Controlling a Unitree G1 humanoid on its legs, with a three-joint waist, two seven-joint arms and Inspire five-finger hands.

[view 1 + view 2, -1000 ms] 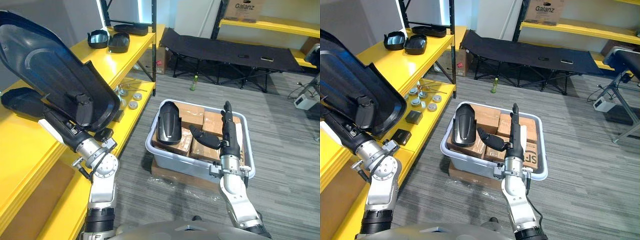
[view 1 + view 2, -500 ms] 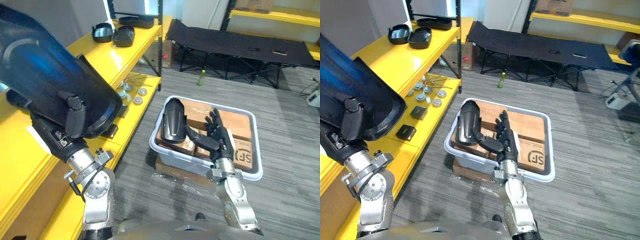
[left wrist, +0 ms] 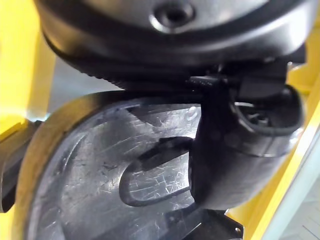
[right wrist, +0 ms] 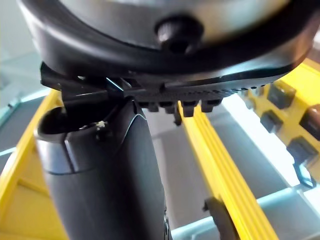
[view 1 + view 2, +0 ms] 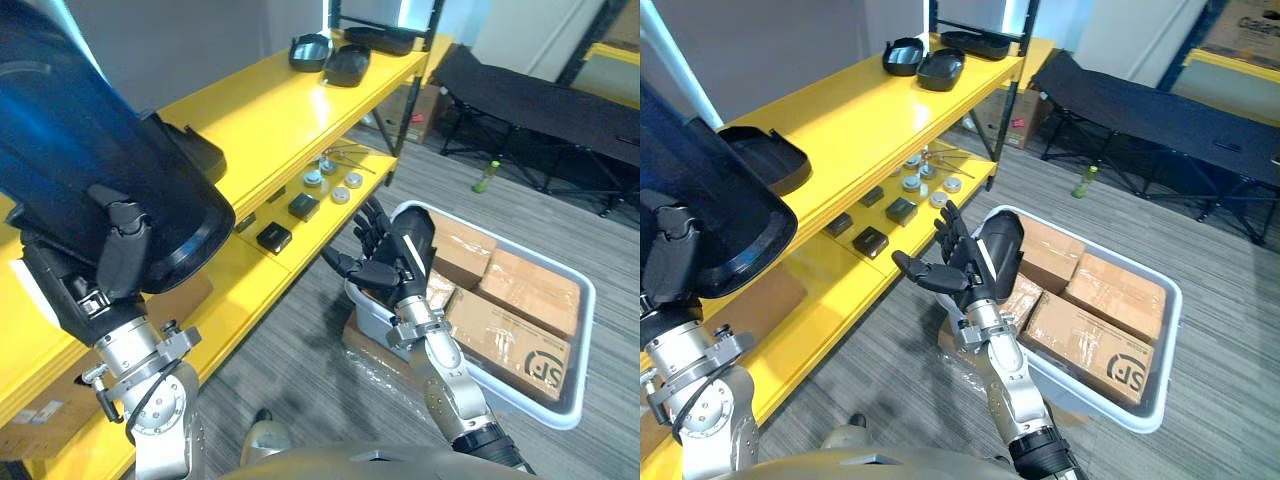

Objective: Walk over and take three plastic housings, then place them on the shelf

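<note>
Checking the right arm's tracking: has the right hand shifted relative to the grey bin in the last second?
Yes. The right hand moved from above the grey bin's boxes to its shelf-side end, by the black housing.

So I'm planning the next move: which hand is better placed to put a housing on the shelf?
Left. The left hand is curled round the large black housing, held right at the yellow shelf. The right hand is open and empty, over by the grey bin.
</note>
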